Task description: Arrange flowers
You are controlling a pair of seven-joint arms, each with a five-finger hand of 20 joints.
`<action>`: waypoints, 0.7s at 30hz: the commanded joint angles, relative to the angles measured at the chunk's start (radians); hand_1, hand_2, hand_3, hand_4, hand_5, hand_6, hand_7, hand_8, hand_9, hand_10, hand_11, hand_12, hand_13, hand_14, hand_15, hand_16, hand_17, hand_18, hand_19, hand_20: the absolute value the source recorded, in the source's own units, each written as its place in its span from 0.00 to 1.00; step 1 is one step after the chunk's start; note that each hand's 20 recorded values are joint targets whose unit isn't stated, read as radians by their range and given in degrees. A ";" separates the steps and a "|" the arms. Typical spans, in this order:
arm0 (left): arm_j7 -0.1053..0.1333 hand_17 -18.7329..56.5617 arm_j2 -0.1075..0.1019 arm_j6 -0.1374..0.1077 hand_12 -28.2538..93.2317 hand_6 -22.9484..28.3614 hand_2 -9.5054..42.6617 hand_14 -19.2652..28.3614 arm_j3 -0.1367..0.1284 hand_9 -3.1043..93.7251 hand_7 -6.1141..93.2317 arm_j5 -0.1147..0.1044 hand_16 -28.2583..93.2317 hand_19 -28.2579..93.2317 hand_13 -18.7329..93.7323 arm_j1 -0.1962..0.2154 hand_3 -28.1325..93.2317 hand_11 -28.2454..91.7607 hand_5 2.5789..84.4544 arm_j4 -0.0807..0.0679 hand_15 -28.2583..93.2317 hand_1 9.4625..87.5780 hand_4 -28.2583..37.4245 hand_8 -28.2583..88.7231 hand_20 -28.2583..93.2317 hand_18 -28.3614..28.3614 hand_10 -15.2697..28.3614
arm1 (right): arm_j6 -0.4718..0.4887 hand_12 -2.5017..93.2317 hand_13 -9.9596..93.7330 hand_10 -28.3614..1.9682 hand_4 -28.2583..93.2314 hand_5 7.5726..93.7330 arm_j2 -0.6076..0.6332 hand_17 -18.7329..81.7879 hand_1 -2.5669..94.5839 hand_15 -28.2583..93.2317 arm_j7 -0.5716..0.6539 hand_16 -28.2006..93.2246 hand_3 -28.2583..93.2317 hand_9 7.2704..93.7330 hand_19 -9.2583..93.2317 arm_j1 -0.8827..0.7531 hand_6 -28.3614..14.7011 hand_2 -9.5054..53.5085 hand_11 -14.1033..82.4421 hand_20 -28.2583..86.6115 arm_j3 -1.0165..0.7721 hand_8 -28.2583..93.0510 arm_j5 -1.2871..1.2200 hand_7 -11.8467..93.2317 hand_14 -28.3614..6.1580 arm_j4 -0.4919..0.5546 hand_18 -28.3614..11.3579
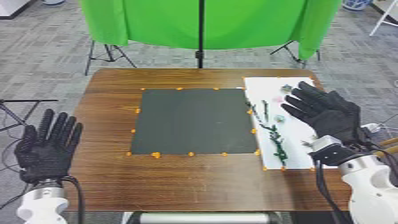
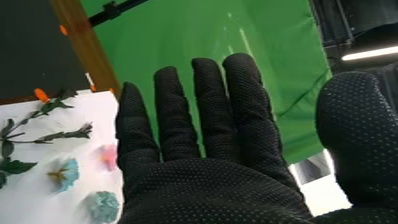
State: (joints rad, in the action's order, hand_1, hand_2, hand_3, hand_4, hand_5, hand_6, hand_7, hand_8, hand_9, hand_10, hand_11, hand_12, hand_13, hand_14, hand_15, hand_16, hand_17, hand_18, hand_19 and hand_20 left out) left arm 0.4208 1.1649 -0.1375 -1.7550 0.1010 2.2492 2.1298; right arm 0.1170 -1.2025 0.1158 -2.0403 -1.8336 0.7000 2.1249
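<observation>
- At right, with right hand (image 1: 333,117) open, partly hiding white sheet (image 1: 262,85)
- At left, with left hand (image 1: 46,155) open
- On sheet, with leafy stem (image 2: 14,167) cut off in wrist view

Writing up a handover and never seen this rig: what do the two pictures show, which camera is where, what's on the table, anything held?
It's a robot with two white arms, each ending in a black-gloved hand. The head view looks forward and down from its head; the right wrist view comes from a camera on its right wrist, looking along that hand.

On the brown wooden table lie a dark mat and, to its right, a white sheet. Green leafy stems, a pink flower head and blue-green flower heads lie loose on the sheet.

Neither hand holds anything. The right hand is open over the sheet; the left hand is open at the table's left side. A green backdrop hangs behind.
</observation>
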 commanded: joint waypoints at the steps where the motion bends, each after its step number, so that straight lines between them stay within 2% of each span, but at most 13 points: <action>1: -0.003 0.22 -0.001 0.006 0.27 0.56 0.49 0.62 0.009 0.40 0.13 0.004 0.16 0.46 0.37 0.001 0.86 0.35 0.44 -0.006 0.37 0.20 0.00 0.14 0.30 0.66 0.64 | -0.003 0.11 0.46 0.54 0.02 0.55 -0.005 0.35 0.22 0.34 0.004 0.29 0.93 0.50 0.25 -0.012 0.58 0.26 0.21 0.37 -0.004 0.13 0.022 0.20 0.47 0.012 0.39; 3: -0.003 0.22 -0.003 0.010 0.27 0.56 0.49 0.62 0.008 0.40 0.13 0.002 0.16 0.46 0.37 0.013 0.86 0.35 0.44 -0.003 0.37 0.20 0.00 0.14 0.30 0.66 0.64 | 0.004 0.11 0.46 0.53 0.02 0.55 0.002 0.35 0.22 0.34 0.004 0.29 0.93 0.50 0.26 -0.010 0.58 0.25 0.21 0.38 -0.008 0.13 0.032 0.20 0.47 0.011 0.38; 6: 0.004 0.22 -0.005 -0.010 0.27 0.56 0.49 0.62 -0.001 0.40 0.13 -0.003 0.15 0.46 0.37 0.020 0.86 0.35 0.43 0.000 0.37 0.20 0.00 0.14 0.30 0.66 0.64 | -0.009 0.11 0.46 0.54 0.02 0.55 0.001 0.35 0.23 0.34 -0.006 0.29 0.93 0.50 0.27 -0.005 0.58 0.24 0.21 0.38 -0.008 0.13 0.033 0.20 0.47 0.010 0.36; 9: 0.003 0.22 -0.001 -0.003 0.27 0.56 0.49 0.62 0.001 0.40 0.13 0.003 0.16 0.46 0.37 0.017 0.86 0.35 0.43 -0.002 0.37 0.20 0.00 0.15 0.30 0.66 0.65 | -0.024 0.11 0.46 0.54 0.02 0.55 0.007 0.35 0.23 0.34 0.035 0.29 0.93 0.51 0.27 -0.014 0.58 0.24 0.21 0.38 -0.020 0.13 0.109 0.20 0.48 0.029 0.35; 11: -0.006 0.22 -0.002 -0.001 0.27 0.56 0.49 0.62 0.004 0.40 0.13 0.000 0.16 0.46 0.37 0.013 0.86 0.35 0.43 -0.003 0.37 0.20 0.00 0.15 0.30 0.66 0.65 | -0.084 0.12 0.48 0.51 0.02 0.55 0.020 0.36 0.24 0.35 0.106 0.29 0.93 0.51 0.31 -0.019 0.57 0.24 0.21 0.40 -0.008 0.13 0.381 0.20 0.46 0.066 0.34; 13: -0.007 0.22 -0.002 0.000 0.27 0.57 0.49 0.63 0.006 0.40 0.13 0.000 0.16 0.46 0.37 0.012 0.86 0.35 0.43 -0.003 0.37 0.20 0.00 0.15 0.30 0.66 0.66 | -0.123 0.12 0.53 0.44 0.02 0.56 0.038 0.37 0.25 0.36 0.167 0.31 0.92 0.53 0.42 -0.024 0.54 0.23 0.21 0.42 0.029 0.14 0.734 0.20 0.39 0.092 0.29; 16: -0.004 0.22 0.000 -0.003 0.27 0.57 0.49 0.64 0.003 0.40 0.13 0.001 0.16 0.46 0.37 0.012 0.87 0.35 0.43 -0.003 0.37 0.20 0.00 0.15 0.30 0.66 0.66 | -0.108 0.13 0.62 0.33 0.02 0.59 0.063 0.38 0.26 0.37 0.229 0.35 0.90 0.56 0.57 -0.037 0.48 0.15 0.22 0.43 0.074 0.14 1.169 0.20 0.33 0.107 0.22; 19: -0.003 0.22 -0.001 -0.005 0.27 0.57 0.49 0.64 0.000 0.40 0.13 0.001 0.16 0.46 0.37 0.014 0.87 0.35 0.43 -0.003 0.37 0.20 0.00 0.15 0.30 0.66 0.67 | -0.173 0.13 0.66 0.29 0.02 0.61 0.084 0.40 0.27 0.40 0.284 0.36 0.90 0.61 0.64 -0.030 0.45 0.08 0.23 0.43 0.159 0.14 1.427 0.19 0.35 0.090 0.19; 21: -0.006 0.22 0.002 -0.007 0.27 0.58 0.49 0.64 0.002 0.40 0.13 -0.001 0.16 0.47 0.38 0.013 0.87 0.35 0.43 -0.004 0.38 0.20 0.00 0.15 0.30 0.66 0.67 | -0.147 0.14 0.67 0.31 0.02 0.62 0.085 0.40 0.28 0.43 0.305 0.37 0.90 0.63 0.67 -0.038 0.46 0.04 0.25 0.43 0.178 0.14 1.550 0.19 0.38 0.085 0.18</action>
State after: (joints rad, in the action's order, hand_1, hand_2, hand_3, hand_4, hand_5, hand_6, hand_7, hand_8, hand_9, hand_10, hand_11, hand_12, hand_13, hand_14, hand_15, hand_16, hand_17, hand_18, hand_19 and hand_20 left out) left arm 0.4204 1.1614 -0.1371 -1.7543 0.1010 2.2488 2.1295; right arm -0.0293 -1.1436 0.3823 -2.0552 -1.7560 1.2277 2.2474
